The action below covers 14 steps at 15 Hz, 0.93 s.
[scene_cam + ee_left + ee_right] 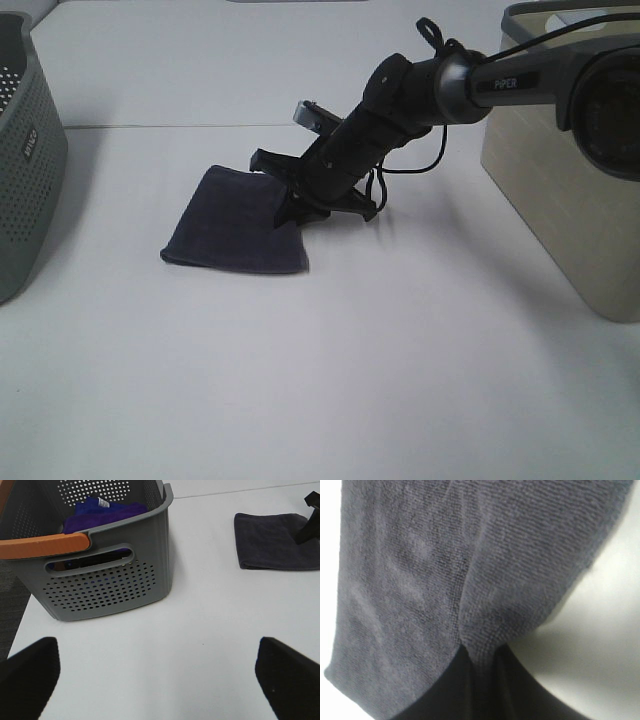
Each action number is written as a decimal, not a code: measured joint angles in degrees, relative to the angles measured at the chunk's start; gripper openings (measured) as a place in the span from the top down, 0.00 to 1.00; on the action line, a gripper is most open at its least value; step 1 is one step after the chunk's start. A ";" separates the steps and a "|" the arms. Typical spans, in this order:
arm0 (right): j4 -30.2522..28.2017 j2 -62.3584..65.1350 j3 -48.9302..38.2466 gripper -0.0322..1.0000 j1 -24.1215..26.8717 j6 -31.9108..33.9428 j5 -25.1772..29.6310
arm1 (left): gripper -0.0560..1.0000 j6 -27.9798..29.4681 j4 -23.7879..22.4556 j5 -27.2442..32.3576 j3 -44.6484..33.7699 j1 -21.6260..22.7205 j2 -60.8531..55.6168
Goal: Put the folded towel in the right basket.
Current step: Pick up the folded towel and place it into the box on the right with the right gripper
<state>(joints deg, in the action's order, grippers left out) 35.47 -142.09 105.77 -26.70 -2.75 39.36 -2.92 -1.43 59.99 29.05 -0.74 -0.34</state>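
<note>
The folded dark grey towel [225, 235] lies on the white table, left of centre. My right gripper [290, 205] reaches across from the right and is shut on the towel's right edge, which is lifted slightly. In the right wrist view the towel [445, 565] fills the frame, pinched into a fold between the dark fingers of the gripper [480, 665]. The beige right basket [570, 200] stands at the right edge. My left gripper [160, 680] is open and empty over bare table, and the towel [270, 547] lies far from it.
A grey perforated basket [25, 160] stands at the left edge. In the left wrist view this basket [115, 585] has an orange handle [45, 545] and holds purple cloth [105, 510]. A table seam runs across the back.
</note>
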 joint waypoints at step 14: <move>-13.29 41.37 2.98 0.90 34.78 -4.24 19.31 | 0.01 0.00 -2.52 0.00 0.00 0.00 0.00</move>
<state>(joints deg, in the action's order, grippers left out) 22.17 -100.73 108.75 8.08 -6.99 58.67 -2.92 -3.95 59.99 29.05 -0.74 -0.34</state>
